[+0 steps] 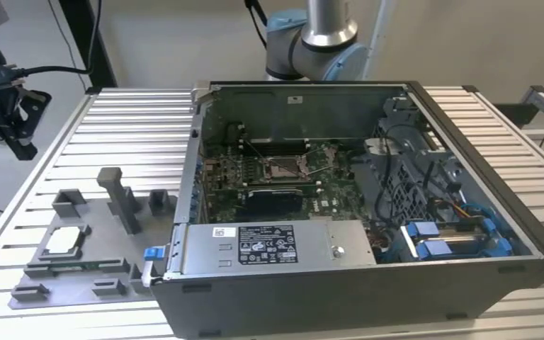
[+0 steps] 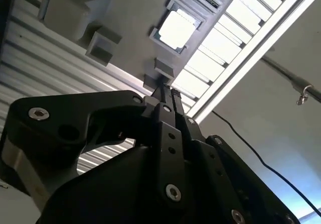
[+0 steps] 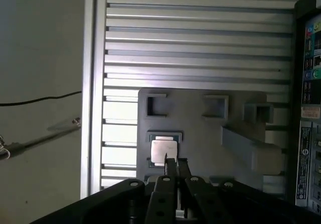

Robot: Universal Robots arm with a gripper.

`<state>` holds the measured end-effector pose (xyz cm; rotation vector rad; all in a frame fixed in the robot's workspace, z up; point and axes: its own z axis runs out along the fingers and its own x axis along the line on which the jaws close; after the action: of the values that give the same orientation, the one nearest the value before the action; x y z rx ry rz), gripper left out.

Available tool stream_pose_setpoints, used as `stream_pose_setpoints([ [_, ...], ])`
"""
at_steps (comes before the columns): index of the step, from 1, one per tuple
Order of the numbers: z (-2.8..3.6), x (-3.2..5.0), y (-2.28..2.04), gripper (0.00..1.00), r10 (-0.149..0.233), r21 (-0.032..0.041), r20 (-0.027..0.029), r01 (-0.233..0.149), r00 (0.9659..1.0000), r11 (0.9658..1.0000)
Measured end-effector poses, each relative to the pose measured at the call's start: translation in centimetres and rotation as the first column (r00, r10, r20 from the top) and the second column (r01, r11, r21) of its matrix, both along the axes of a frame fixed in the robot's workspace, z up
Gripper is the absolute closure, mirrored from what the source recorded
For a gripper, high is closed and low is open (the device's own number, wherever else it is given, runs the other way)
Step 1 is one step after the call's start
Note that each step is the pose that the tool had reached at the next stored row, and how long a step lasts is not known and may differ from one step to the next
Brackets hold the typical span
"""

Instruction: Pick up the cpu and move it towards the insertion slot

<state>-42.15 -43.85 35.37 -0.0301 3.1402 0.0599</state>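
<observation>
cpu point(image 3: 164, 151) seated in tray point(image 3: 200, 138); gripper point(image 3: 176, 162) closed, empty, clear of it.

No text can be read; the printed label point(image 1: 268, 244) on the silver power supply point(image 1: 350, 239), lower centre of the exterior view, carries print too small.
</observation>
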Motion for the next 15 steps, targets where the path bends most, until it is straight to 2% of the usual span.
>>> stream_pose_setpoints([
  [15,-0.02,-0.03,0.0,0.0,0.0,0.0,0.0001,0.0,1.0,1.0],
])
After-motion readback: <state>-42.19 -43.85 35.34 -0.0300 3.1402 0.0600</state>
